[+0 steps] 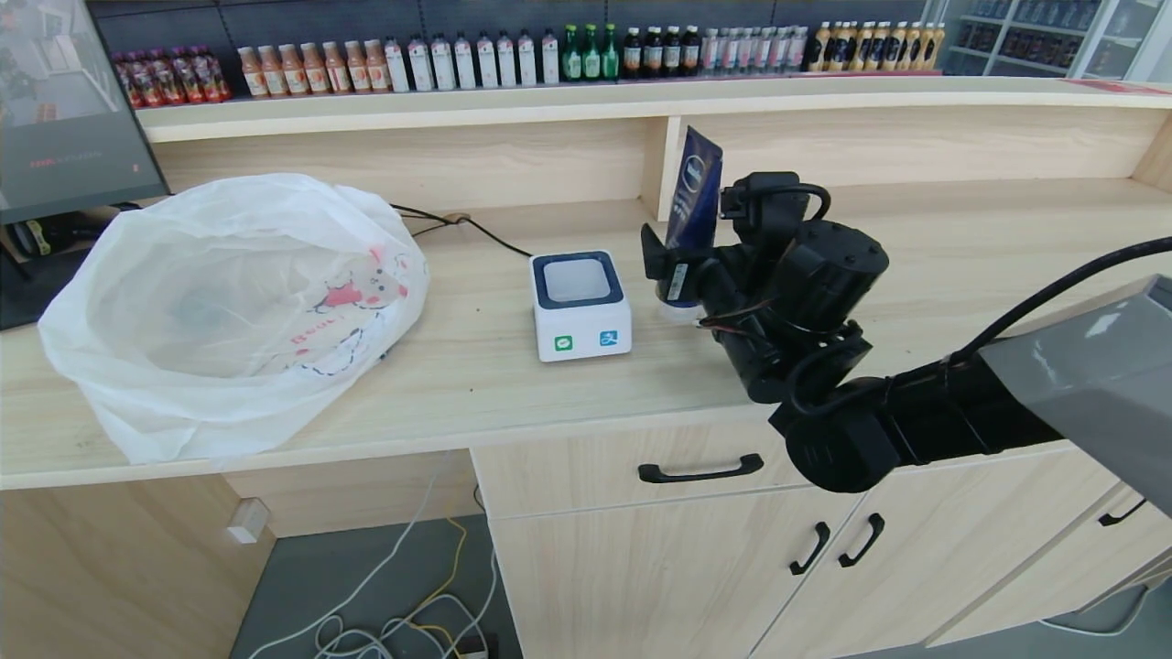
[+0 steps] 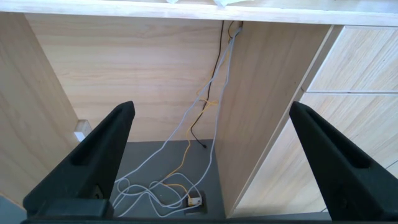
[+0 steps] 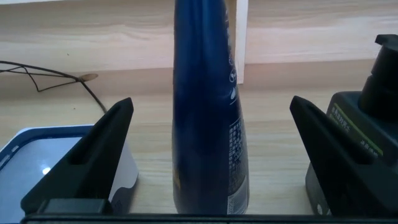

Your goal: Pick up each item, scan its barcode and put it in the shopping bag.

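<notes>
Dark blue tube [image 1: 693,188], upright on its cap just right of the scanner [image 1: 580,305], stands untouched inside the released, wide-spread right gripper [image 3: 210,109], seemingly placed to grasp it for scanning; shopping bag [image 1: 348,238] left of the scanner.

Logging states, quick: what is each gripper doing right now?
Left gripper: open, empty.
Right gripper: open around the upright blue tube, not clamping it.

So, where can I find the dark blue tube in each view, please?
Head view: the dark blue tube stands upright, right of centre.
Right wrist view: it is in the middle, inside the open right gripper.
Left wrist view: this one faces cables instead.
Shared landmark: the white scanner, beside the tube.
</notes>
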Available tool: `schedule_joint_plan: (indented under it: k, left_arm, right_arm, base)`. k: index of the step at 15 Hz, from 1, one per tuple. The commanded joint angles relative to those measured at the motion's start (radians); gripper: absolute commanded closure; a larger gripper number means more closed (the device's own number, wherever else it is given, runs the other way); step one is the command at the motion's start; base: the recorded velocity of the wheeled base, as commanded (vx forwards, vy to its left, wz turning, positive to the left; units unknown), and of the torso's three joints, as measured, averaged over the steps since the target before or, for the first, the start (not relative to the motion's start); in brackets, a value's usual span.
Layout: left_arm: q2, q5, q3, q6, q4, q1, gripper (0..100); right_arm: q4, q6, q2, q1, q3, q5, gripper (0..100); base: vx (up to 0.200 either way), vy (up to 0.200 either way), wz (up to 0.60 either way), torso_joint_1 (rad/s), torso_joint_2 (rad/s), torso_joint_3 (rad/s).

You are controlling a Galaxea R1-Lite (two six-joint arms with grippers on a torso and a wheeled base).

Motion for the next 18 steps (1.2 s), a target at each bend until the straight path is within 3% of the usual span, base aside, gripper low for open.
schedule_joint_plan:
  k: [1, 17, 18]
  left_arm:
    - [0.000, 0.001, 0.000, -0.001, 0.000, 0.000, 0]
    - [0.000, 0.001, 0.000, -0.001, 0.000, -0.002, 0]
    - [0.000, 0.001, 0.000, -0.001, 0.000, 0.000, 0]
  right_arm:
    - [-0.006, -0.001, 0.023, 0.002, -0.004, 0.001, 0]
    - [-0.075, -0.021, 0.072, -0.009, 0.010, 0.001, 0]
    - [-0.073, -0.021, 0.072, -0.015, 0.012, 0.005, 100]
  base:
    - [0.000, 0.000, 0.00, 0.000, 0.00, 0.000]
    - [0.000, 0.000, 0.00, 0.000, 0.00, 0.000]
    - [0.000, 0.000, 0.00, 0.000, 0.00, 0.000]
